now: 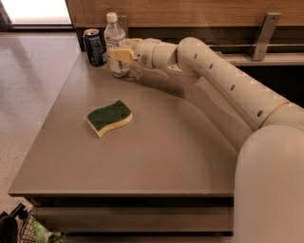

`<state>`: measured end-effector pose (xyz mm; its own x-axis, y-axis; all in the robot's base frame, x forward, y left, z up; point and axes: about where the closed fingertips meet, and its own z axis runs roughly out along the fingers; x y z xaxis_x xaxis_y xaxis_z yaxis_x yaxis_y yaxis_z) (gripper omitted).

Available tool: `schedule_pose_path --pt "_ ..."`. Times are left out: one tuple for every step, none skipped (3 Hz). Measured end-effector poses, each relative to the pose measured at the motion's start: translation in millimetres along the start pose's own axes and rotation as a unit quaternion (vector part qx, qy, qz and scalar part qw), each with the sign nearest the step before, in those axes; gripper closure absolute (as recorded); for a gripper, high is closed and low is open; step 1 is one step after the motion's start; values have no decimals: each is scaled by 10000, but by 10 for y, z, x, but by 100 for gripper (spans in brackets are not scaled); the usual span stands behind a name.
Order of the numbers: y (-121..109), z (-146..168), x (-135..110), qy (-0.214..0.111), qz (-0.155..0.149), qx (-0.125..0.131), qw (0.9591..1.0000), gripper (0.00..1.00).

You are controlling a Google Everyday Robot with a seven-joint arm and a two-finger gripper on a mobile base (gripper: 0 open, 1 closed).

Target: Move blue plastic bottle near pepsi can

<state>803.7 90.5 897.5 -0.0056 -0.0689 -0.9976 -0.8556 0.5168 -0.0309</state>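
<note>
The tabletop is a plain, matte grey-brown slab with a soft sheen, seen from its near edge. At its far left corner stands the pepsi can, dark blue with a silver top, upright and close to the left edge. Just to the right of it, near the far edge, the blue plastic bottle stands upright with its white cap on, rising well above the can. The two are close together with a narrow gap between them.

The tool reaches in from the right and is clamped across the bottle's midsection, its tan fingers lying over the label. Whether the bottle's base rests on the tabletop or sits just above it cannot be told. The cream arm stretches diagonally back to the robot's rounded body at the near right corner.

A green-and-yellow sponge lies flat left of the tabletop's middle, well apart from the bottle and can.

Behind the far edge runs a wood panel with a grey metal bracket at the right. To the left is pale speckled floor, brightly lit at the top. A wire basket shows below the near left corner.
</note>
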Motion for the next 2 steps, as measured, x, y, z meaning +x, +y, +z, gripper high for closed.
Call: schedule_pose_path --pt "43 26 78 -14 7 -26 10000 100" --pt "42 25 56 -14 7 -26 10000 82"
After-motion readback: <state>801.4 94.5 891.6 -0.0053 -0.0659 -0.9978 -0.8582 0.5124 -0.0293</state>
